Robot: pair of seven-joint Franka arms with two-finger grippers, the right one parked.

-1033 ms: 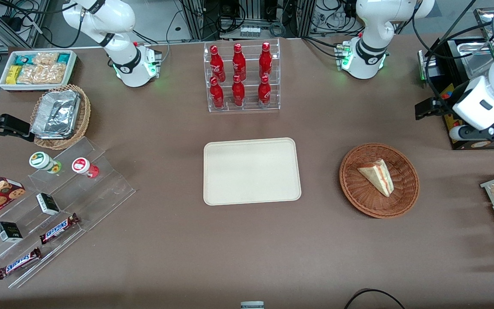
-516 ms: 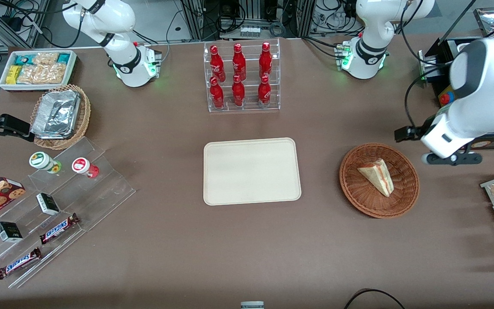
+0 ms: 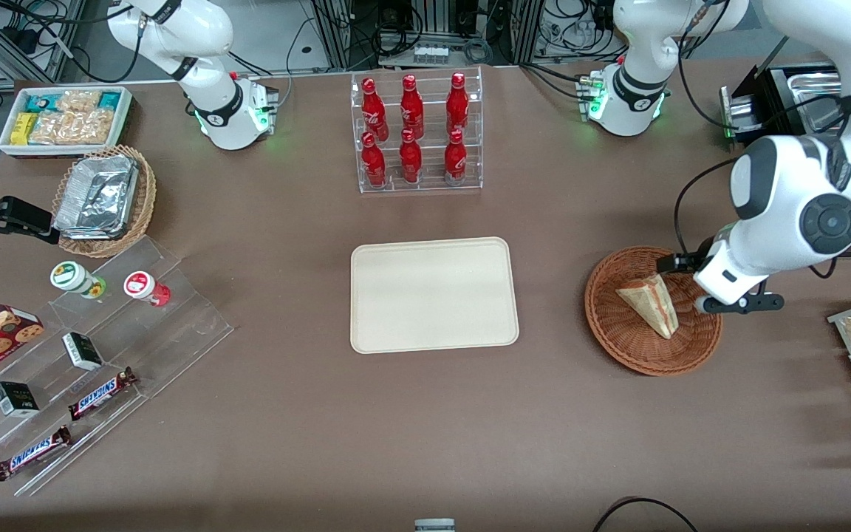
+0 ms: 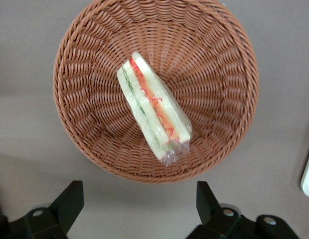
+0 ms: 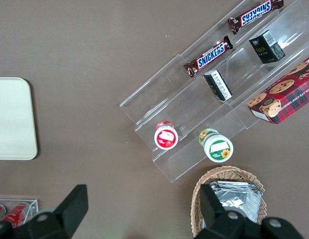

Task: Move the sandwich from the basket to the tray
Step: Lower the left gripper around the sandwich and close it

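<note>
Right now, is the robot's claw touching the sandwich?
Apart. In the left wrist view the open gripper hangs above the basket, and its fingers are clear of the sandwich.

Brown table. Directly on it: tray near the middle; basket toward working arm's end. Bottle rack farther from the front camera than the tray. Toward parked arm's end: clear stepped stand, foil-tray basket, white snack bin. Gripper above table at basket's edge, fingers spread apart.
</note>
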